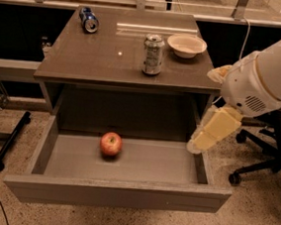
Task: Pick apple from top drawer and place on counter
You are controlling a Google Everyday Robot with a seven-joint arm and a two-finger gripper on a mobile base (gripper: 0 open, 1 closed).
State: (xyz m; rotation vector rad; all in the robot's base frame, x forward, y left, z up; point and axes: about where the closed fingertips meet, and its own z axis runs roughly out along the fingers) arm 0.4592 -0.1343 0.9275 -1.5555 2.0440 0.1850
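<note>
The red apple (111,144) with yellowish patches lies on the flat grey bottom of the open top drawer (155,168), left of its middle. The dark brown counter (101,56) is above and behind the drawer. My gripper (199,144), with cream fingers on a white arm, hangs tilted down and to the left over the drawer's right wall. It is well to the right of the apple, apart from it, and holds nothing that I can see.
On the counter stand an upright silver can (153,55) and a white bowl (186,45), and a blue can (88,19) lies on its side at the back left. An office chair base (254,168) is on the floor at the right. A black bar (9,141) lies at the left.
</note>
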